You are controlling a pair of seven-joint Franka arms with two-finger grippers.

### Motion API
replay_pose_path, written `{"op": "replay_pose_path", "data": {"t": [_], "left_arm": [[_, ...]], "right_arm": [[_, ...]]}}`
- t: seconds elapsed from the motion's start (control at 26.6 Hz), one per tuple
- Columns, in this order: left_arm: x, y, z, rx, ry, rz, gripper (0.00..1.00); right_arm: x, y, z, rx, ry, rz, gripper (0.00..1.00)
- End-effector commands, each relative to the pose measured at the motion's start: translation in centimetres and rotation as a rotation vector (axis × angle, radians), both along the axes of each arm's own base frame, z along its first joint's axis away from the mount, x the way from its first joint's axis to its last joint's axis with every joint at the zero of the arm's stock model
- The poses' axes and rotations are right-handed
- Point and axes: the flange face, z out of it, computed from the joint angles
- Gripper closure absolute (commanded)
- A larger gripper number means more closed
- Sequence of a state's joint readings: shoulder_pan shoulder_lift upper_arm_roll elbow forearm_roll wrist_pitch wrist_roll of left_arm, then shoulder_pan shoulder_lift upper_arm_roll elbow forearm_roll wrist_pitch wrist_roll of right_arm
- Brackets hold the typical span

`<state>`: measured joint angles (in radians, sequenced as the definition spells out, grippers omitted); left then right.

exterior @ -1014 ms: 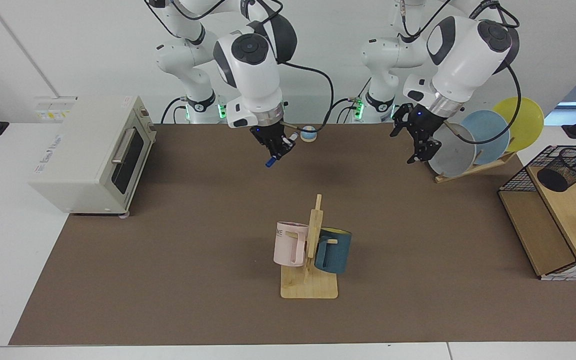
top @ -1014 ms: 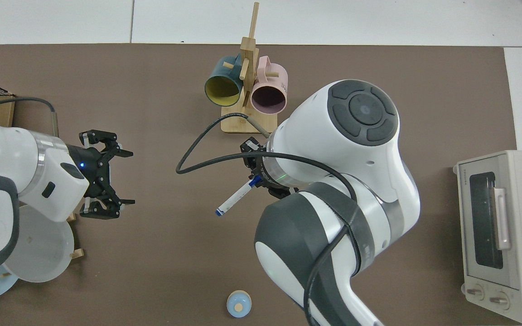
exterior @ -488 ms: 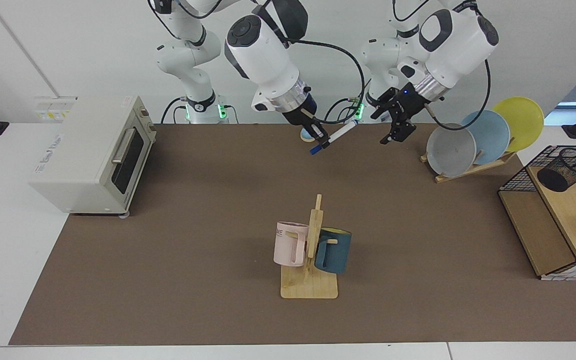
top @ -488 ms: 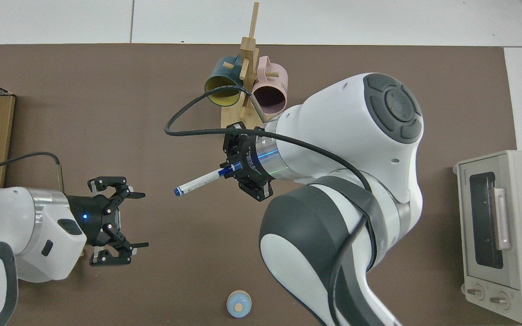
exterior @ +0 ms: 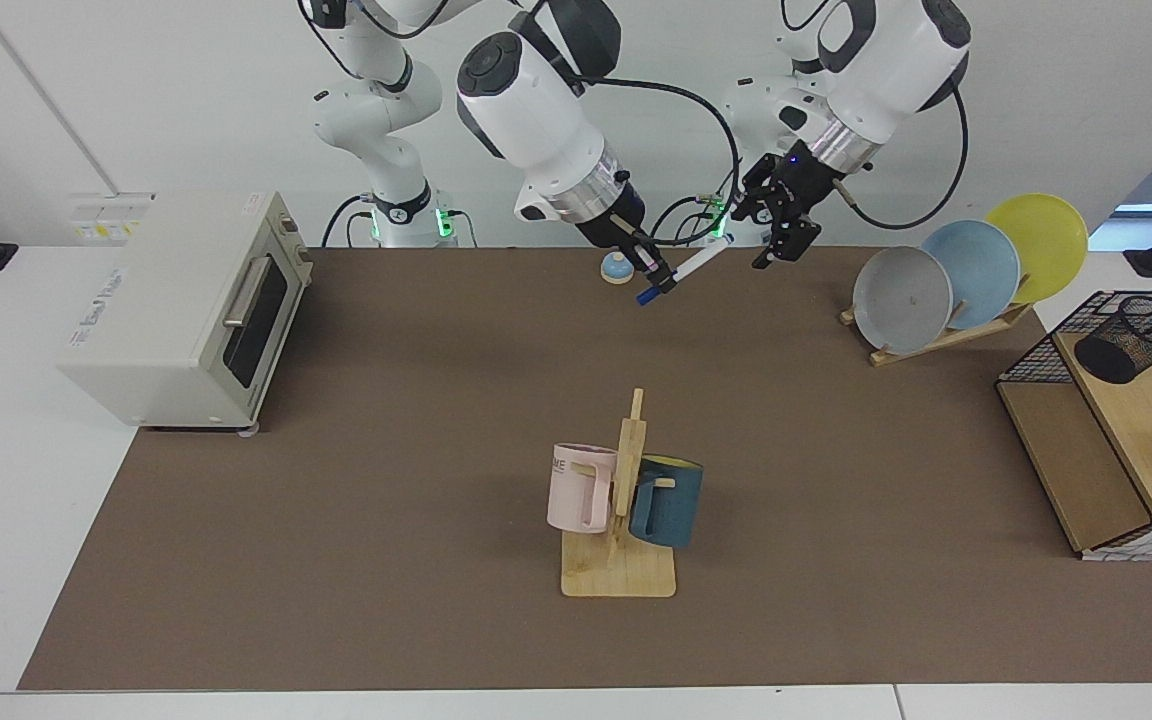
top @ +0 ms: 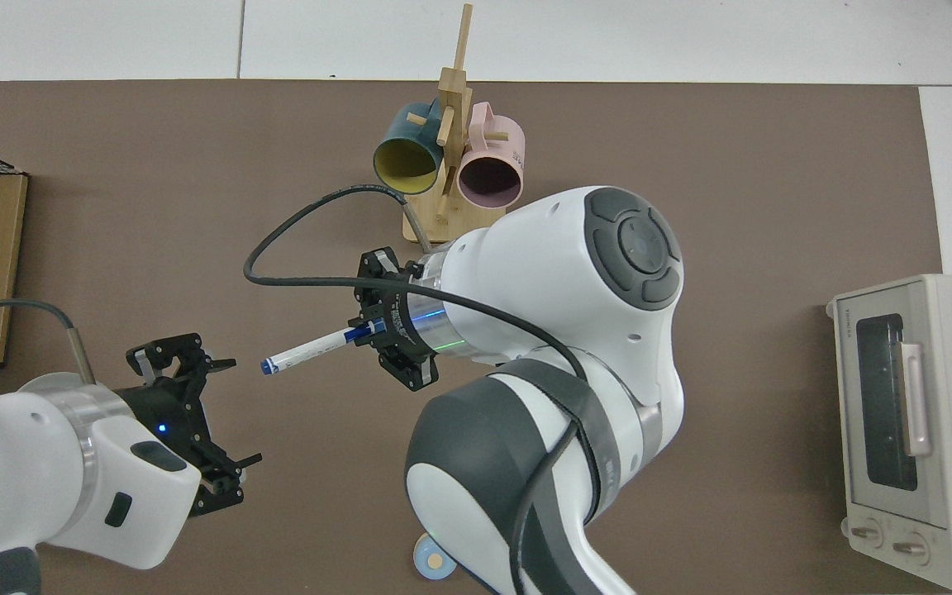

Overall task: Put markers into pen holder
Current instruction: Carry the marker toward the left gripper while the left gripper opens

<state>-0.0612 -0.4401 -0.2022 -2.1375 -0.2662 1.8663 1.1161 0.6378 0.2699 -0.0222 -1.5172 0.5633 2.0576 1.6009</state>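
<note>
— Where is the marker (exterior: 681,274)?

— In the air above the far side of the brown surface (exterior: 386,500), clamped by its dark blue cap end in the right tool (exterior: 654,270). It tilts: the capped end sits low at the fingers, and the white barrel rises toward the left tool (exterior: 782,233). From above, the barrel sticks out of the right tool (top: 370,330) and its blue-tipped end (top: 266,368) points at the other arm.

— And the left tool?

— Open, empty, raised off the surface just beside the marker's free end — near it but not touching. In the top view its two black fingers (top: 220,364) stand spread well apart.

— The pen holder?

— The small black mesh cup (exterior: 1133,338) stands on a wooden shelf (exterior: 1136,420) inside a wire-grid basket (exterior: 1041,355) at the edge of the facing view, well apart from both tools.

— What else is around?

— A wooden mug tree (exterior: 626,500) carrying a pink mug (exterior: 578,487) and a dark blue mug (exterior: 669,500) toward the near side, a rack of three plates (exterior: 966,275) between the left arm and the basket, a toaster oven (exterior: 186,305) at the other end, and a small round blue-and-white object (exterior: 617,267) just behind the right tool.
</note>
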Motion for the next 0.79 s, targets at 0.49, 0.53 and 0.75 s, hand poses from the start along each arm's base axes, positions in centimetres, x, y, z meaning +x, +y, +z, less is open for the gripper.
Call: {"op": "replay_pose_path", "data": {"t": [0.49, 0.53, 0.75], "left_arm": [[-0.4, -3.4, 0.3, 0.079, 0.012, 0.2, 0.01], [-0.4, -3.6, 0.4, 0.078, 0.01, 0.201, 0.01], [0.1, -3.8, 0.0, 0.073, 0.009, 0.203, 0.04]], "right_arm": [[-1.5, 1.4, -0.7, 0.037, 0.023, -0.027, 1.0], [-1.6, 1.5, -0.7, 0.038, 0.024, -0.03, 1.0], [-1.6, 1.5, -0.8, 0.036, 0.025, -0.033, 1.0]]}}
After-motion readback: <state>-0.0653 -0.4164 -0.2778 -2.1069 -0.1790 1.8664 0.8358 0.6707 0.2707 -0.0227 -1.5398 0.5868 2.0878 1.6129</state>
